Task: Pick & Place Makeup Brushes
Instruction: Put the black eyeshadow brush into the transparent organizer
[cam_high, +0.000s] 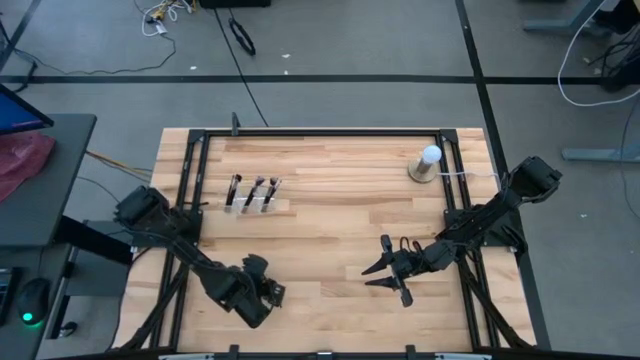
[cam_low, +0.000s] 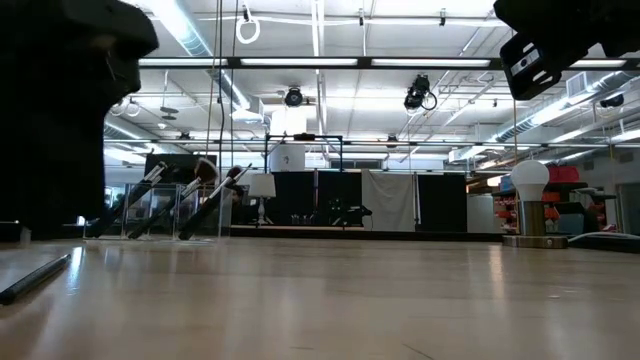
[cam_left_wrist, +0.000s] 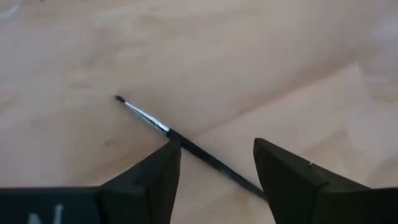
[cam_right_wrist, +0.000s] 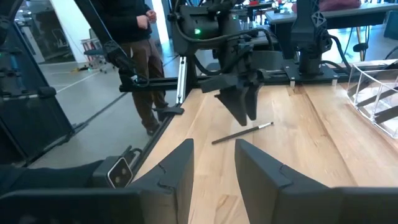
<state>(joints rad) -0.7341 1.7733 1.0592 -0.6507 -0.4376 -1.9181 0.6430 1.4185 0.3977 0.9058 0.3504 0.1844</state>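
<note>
Your left gripper hangs just above the table, fingers spread and holding nothing; one loose makeup brush lies flat on the wood, its handle crossing the gap between them, its silver collar and small tip pointing away beyond the fingertips. Your right gripper waits apart, fingers open, empty. More brushes lean in a clear holder; no lettering reads.
</note>
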